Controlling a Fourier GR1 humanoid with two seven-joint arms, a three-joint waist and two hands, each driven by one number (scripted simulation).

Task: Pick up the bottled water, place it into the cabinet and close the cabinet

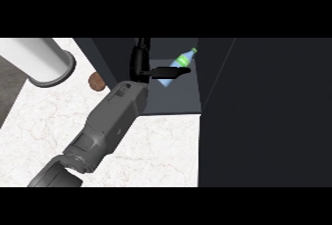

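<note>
The bottled water (182, 62), clear blue with a green top, lies tilted inside the open cabinet (174, 100), toward its back right. My left hand (139, 66) reaches into the cabinet from the lower left, just left of the bottle. Its fingers point straight up along the cabinet's left wall and its thumb (170, 70) sticks out to the right across the bottle's lower half. The fingers are not curled round the bottle. The cabinet's dark door (266, 110) stands open and fills the right side. My right hand does not show.
A white cylinder on a grey base (40, 61) stands at the upper left of the marble counter (156, 149). A small brown object (97, 81) lies beside my wrist, by the cabinet's left wall.
</note>
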